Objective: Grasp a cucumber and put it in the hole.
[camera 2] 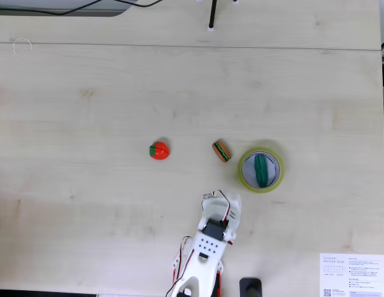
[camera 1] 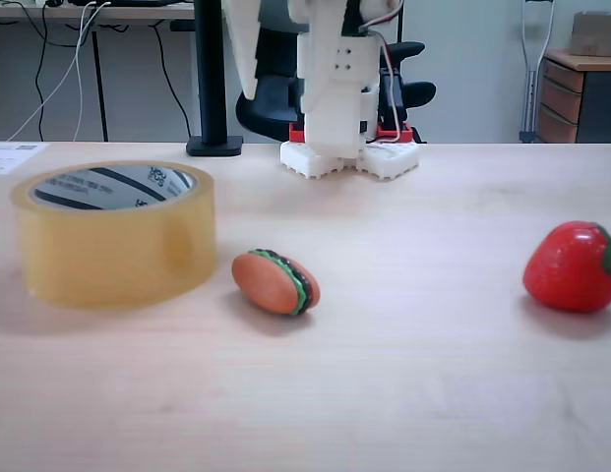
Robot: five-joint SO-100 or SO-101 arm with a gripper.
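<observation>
From the fixed view looking straight down, I read the cucumber as already lying inside the hole of the tape roll, its long axis running roughly from the far edge of the table toward the near edge where the arm is mounted; I judge the placement done. The gripper sits just short of the roll, toward the arm's base, with the roll lying ahead of it and to the right in this view, near but apart. I cannot tell from either picture whether its fingers are spread or pressed together; nothing appears held between them. The only move I would expect to remain is a retreat, which calls for keeping clear of the roll's rim. In the low fixed view along the tabletop, the tape roll stands at the left, the toy burger lies just beside it at the centre, and the strawberry lies well apart at the right; the arm's white body rises behind them. The roll's white core carries black stripes and a small printed mark too blurred to read. A sheet of paper at the near right corner of the table bears a small code and text too fine to read.
</observation>
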